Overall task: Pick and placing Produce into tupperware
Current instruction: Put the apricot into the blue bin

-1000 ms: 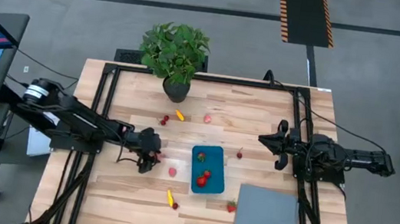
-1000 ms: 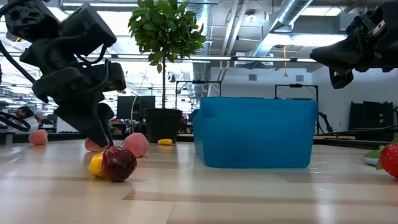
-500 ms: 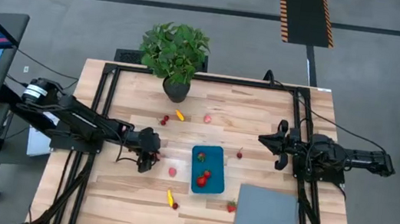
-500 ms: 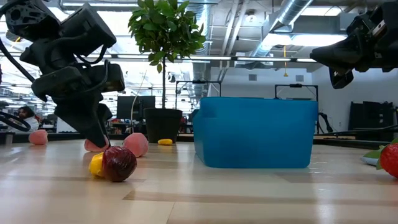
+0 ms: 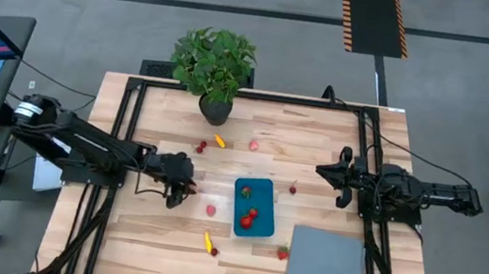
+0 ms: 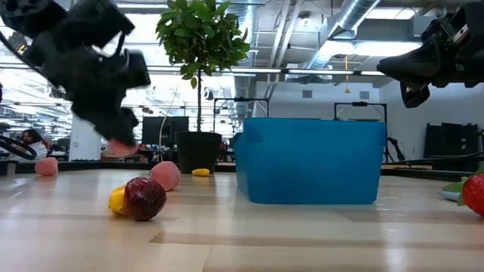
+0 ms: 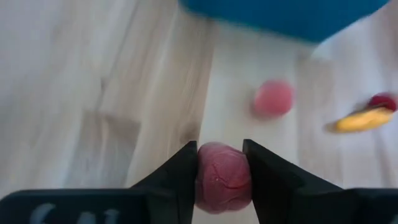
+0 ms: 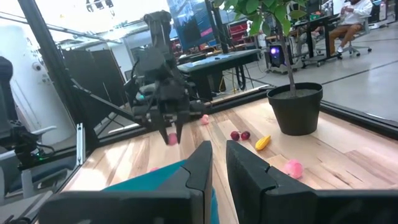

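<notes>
My left gripper (image 5: 177, 191) hangs above the table left of the teal-blue tub (image 5: 252, 206) and is shut on a round pink produce piece (image 7: 222, 175), seen also in the low view as the pink piece (image 6: 121, 148). The tub stands on its base and holds red pieces (image 5: 248, 218). Loose pieces lie on the wood: a pink one (image 5: 210, 210), a yellow one with a dark red one (image 5: 209, 244), and a strawberry (image 5: 282, 253). My right gripper (image 5: 320, 172) waits right of the tub, raised, its fingers nearly together and holding nothing. My left gripper pinches the round pink piece between its two fingers, one finger (image 7: 180, 177) on each side of it. The fingers come from above, slanting down. The piece (image 6: 121, 148) is lifted clear of the table.
A potted plant (image 5: 214, 67) stands at the far edge, with more small pieces (image 5: 219, 139) near it. A grey mat (image 5: 325, 271) lies at the near right corner. A small red piece (image 5: 292, 189) lies right of the tub. A monitor stands off the table's left.
My left gripper has risen from the table top with the pink piece between its fingers. The piece, which rested on the wood a second ago, now hangs clear above it. The dark red and yellow pieces nearby have stayed put.
</notes>
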Motion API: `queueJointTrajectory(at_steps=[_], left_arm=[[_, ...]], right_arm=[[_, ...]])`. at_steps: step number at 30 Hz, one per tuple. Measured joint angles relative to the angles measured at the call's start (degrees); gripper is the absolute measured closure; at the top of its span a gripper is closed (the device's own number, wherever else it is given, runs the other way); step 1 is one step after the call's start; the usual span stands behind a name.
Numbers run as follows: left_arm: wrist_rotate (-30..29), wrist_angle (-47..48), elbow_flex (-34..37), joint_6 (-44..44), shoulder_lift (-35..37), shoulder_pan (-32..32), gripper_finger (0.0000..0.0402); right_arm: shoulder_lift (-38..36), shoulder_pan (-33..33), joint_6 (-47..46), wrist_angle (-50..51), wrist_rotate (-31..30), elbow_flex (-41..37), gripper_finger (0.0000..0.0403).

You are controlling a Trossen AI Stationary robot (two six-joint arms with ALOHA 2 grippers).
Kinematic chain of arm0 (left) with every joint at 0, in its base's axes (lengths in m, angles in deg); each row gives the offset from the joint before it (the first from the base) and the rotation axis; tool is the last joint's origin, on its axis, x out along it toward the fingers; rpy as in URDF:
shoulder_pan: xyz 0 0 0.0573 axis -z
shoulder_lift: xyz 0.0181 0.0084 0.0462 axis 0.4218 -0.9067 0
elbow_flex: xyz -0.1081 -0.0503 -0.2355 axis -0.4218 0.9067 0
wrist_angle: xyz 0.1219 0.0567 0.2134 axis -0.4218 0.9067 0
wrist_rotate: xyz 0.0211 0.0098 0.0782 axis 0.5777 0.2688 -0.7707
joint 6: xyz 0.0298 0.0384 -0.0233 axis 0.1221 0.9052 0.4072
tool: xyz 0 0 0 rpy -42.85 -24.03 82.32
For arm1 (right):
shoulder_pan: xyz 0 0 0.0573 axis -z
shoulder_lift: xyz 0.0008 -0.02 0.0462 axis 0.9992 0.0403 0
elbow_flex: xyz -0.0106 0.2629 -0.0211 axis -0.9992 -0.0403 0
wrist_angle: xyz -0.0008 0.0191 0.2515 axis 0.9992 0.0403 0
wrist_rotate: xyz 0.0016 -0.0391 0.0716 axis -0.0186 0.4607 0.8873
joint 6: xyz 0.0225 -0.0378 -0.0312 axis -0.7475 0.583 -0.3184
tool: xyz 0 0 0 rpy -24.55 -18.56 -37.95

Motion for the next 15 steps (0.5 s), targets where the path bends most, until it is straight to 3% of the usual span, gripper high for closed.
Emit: queueJointTrajectory(at_steps=[15], left_arm=[[-2.9,0.0,1.6,3.0,28.4,-3.4,0.0299]], right_arm=[[0.0,0.0,0.1,0.0,0.0,0.0,0.0333]])
